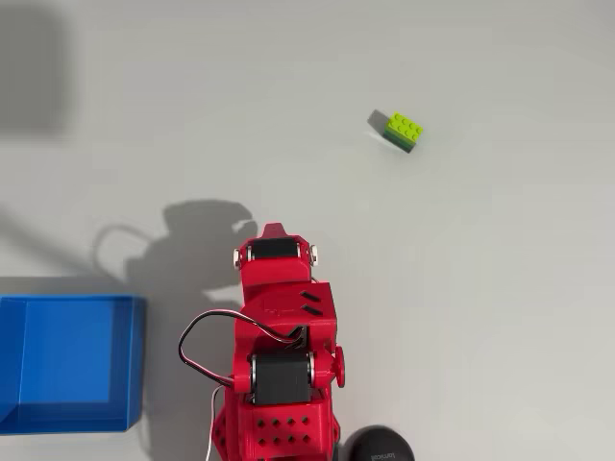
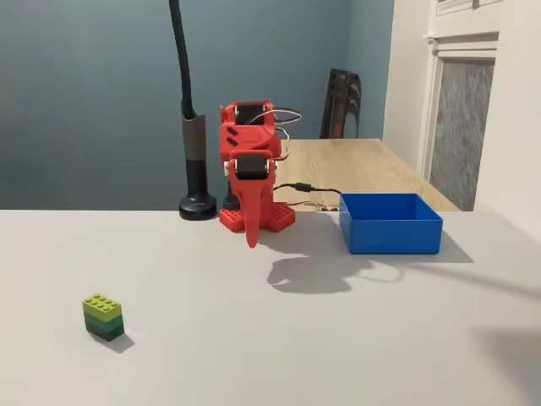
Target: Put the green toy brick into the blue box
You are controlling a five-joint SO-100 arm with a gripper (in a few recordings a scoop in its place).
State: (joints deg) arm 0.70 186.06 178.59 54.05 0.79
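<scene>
Small lime-over-dark-green studded plastic brick point(image 2: 103, 316) stood alone on the pale grey bench point(image 2: 338, 355), nearest the fixed camera | my red fingers point(image 2: 251, 238) hung folded, pointing down, seemingly closed and empty; brick well apart, forward and to their left in that view | bright blue rectangular plastic box point(image 2: 390, 223) sat beside my base.

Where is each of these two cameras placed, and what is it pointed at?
Overhead view: above the table, looking straight down; the red arm rises from the bottom edge.
Fixed view: low at the table's far side, facing the arm, fingers hanging down, closed.
Both show the green toy brick and the blue box.
</scene>
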